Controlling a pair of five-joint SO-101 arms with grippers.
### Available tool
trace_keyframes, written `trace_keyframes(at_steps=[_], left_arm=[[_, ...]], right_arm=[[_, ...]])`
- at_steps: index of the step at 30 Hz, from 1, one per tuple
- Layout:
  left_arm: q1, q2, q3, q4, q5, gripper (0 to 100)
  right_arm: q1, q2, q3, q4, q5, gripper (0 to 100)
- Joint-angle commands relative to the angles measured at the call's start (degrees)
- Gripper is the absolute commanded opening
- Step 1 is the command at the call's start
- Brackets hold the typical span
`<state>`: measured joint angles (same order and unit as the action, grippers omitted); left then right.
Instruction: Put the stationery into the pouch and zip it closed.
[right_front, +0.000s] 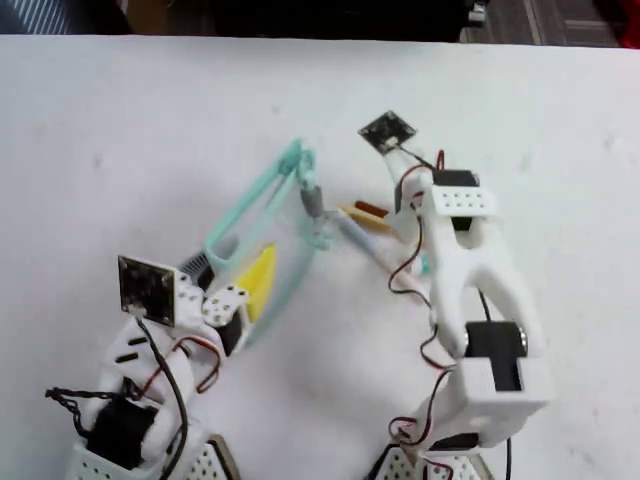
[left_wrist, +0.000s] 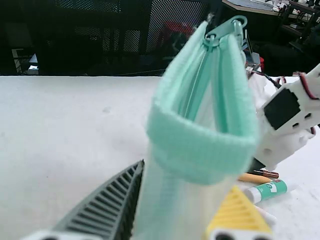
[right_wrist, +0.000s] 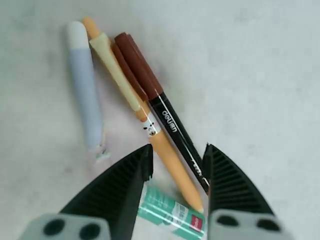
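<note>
A mint-green mesh pouch (right_front: 262, 228) stands on its edge at the table's middle, its zipper (left_wrist: 212, 40) partly undone and its mouth gaping. My left gripper (left_wrist: 187, 182) is shut on the pouch's near end, between a grey finger (left_wrist: 107, 210) and a yellow finger (left_wrist: 235, 212). To the pouch's right lie an orange pen (right_wrist: 165, 147), a brown-capped black pen (right_wrist: 165, 112), a pale blue pen (right_wrist: 86, 97) and a green glue stick (right_wrist: 172, 212). My right gripper (right_wrist: 177, 155) hangs open just above them, straddling the orange and black pens.
The white tabletop (right_front: 120, 120) spreads wide behind and to the left of the pouch. The right arm's body (right_front: 470, 270) rises over the stationery, with red and black wires beside it. Beyond the table's far edge is a dark room.
</note>
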<state>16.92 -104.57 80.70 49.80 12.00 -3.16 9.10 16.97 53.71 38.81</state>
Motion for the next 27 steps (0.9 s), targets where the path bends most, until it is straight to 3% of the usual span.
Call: trace_keyframes(at_steps=[1, 7, 19, 27], left_arm=[[-0.4, 0.22, -1.41, 0.09, -0.35, 18], [-0.4, 0.22, -1.41, 0.09, -0.35, 18], [-0.31, 0.22, -1.58, 0.0, -0.62, 18], [-0.31, 0.22, -1.32, -1.41, -0.7, 18]], right_arm=[[-0.4, 1.01, -2.46, -3.65, 0.44, 15.2], [0.04, 5.67, -7.91, -4.35, 0.44, 15.2], [-0.04, 21.93, -24.62, 5.05, 0.35, 15.2], [0.13, 19.03, -26.02, 7.25, 0.09, 15.2]])
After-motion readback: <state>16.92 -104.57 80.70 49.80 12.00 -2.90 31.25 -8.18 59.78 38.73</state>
